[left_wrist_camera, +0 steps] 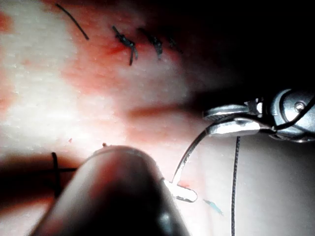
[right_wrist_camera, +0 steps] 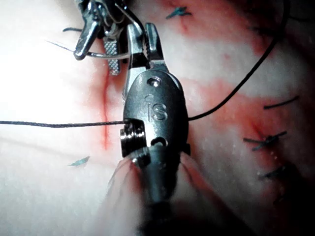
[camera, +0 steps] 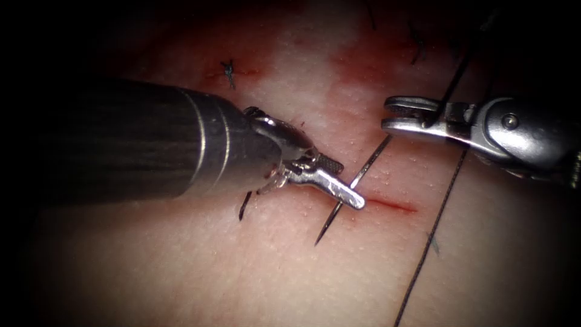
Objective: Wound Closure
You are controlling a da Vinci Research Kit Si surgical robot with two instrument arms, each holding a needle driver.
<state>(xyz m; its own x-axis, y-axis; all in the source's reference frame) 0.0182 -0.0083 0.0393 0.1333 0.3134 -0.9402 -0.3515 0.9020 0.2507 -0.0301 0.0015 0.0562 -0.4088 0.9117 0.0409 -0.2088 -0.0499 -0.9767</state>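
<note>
Tissue (camera: 254,272), pale and pink, is seen from above with a short red cut (camera: 390,204) at its middle. The left gripper (camera: 339,181) is reached in over the cut, and its jaws are parted. One jaw lies across the curved needle (camera: 357,181) just at the cut; whether the needle is actually pinched between the jaws cannot be told.

The needle is seen as a thin dark arc running from a point below and left of the left gripper's tip, up past that tip, to the right gripper (camera: 402,115). Its upper end is at the tips of the right gripper, whose jaws are parted, as is seen in the left wrist view (left_wrist_camera: 231,120). Whether the needle passes through the tissue cannot be told.

Dark thread (camera: 433,230) is trailed from behind the right gripper's jaws, down across the tissue on the right side of the cut. Finished stitches (camera: 229,71) with short cut ends are seen beyond the left gripper's shaft, and red fluid (camera: 363,66) is smeared on the tissue above both grippers.
</note>
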